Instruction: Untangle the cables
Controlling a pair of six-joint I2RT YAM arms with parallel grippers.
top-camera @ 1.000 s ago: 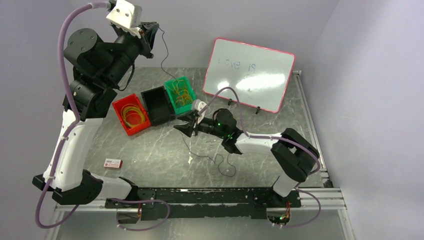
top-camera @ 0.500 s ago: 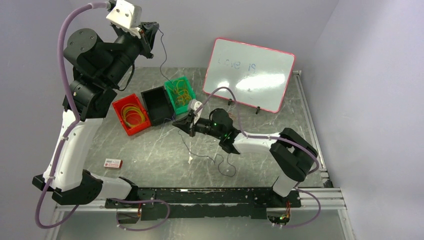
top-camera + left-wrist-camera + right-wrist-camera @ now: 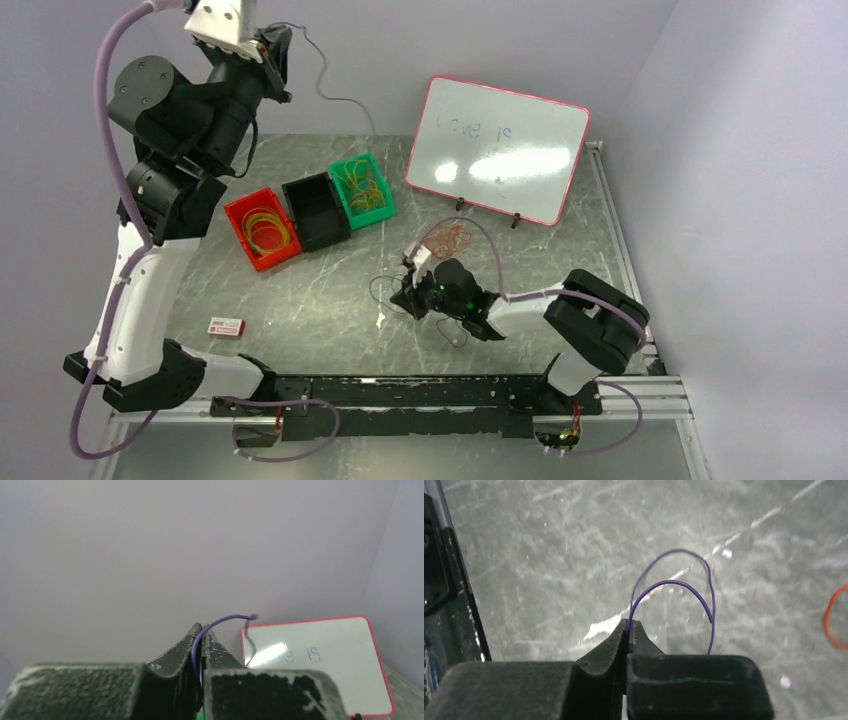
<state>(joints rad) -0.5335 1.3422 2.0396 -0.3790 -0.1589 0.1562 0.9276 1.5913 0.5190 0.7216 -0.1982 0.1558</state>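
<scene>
My left gripper [image 3: 276, 52] is raised high at the back left, shut on a thin purple cable [image 3: 322, 90] that arcs rightward through the air. The left wrist view shows that cable [image 3: 225, 620] pinched between the closed fingertips [image 3: 198, 632]. Low over the table's middle, my right gripper [image 3: 404, 296] is shut on a purple cable [image 3: 669, 582] that curls in two loops ahead of its tips [image 3: 630, 625]. Dark loops [image 3: 381, 290] lie beside it. A small tangle of orange rubber bands lies on the table behind the right gripper, and its edge [image 3: 830, 615] shows in the right wrist view.
Three bins sit at the back left: a red one [image 3: 238, 216] with yellow strands, a black one [image 3: 315, 210], a green one [image 3: 349, 166] with yellow and orange strands. A pink-framed whiteboard [image 3: 497, 148] leans at the back right. A small red-and-white block [image 3: 226, 326] lies near the left arm.
The right gripper closed on a cable near the green bin, then drew back toward the near side, lower over the table. The left gripper rose and shifted left, swinging its cable clear of the bin.
</scene>
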